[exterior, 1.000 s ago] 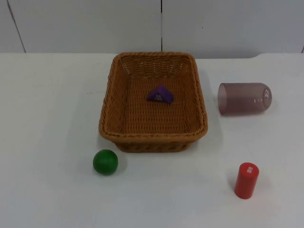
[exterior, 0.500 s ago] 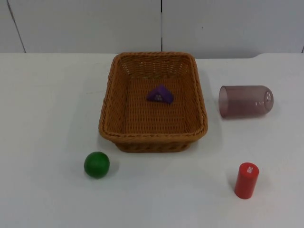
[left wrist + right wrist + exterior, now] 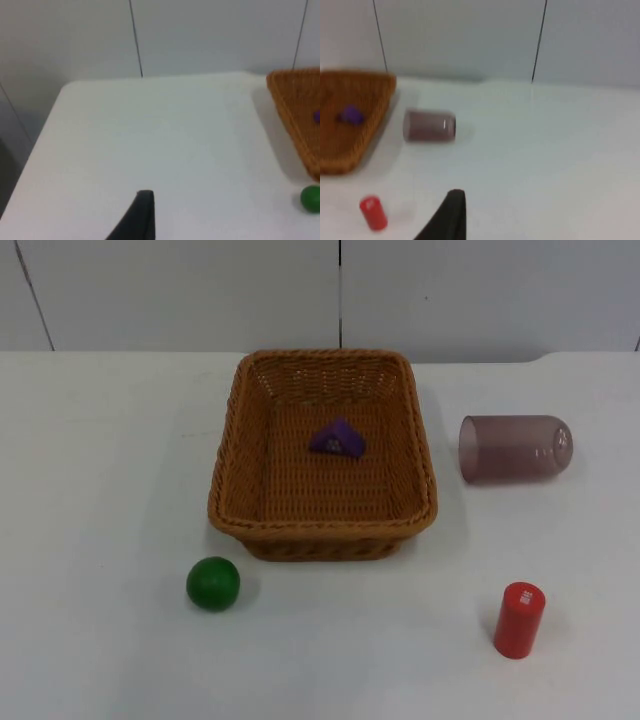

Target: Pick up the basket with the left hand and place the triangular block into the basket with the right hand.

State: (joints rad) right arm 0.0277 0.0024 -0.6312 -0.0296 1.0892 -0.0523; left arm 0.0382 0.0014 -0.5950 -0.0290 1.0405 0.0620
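Rolling a little rightward, the green ball (image 3: 213, 583) nears the wicker basket (image 3: 228, 495); the purple triangular block (image 3: 337, 439) already lies inside, so only settling remains. Both grippers move down, off-table; finger state cannot be told.

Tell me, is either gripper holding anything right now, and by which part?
Nothing is held. The basket rests on the table with the purple triangular block inside it, and no gripper touches either.

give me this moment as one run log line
basket: on table, not held | triangular block: inside basket | green ball: near basket's front left corner | left, right arms: moving down, away from the objects
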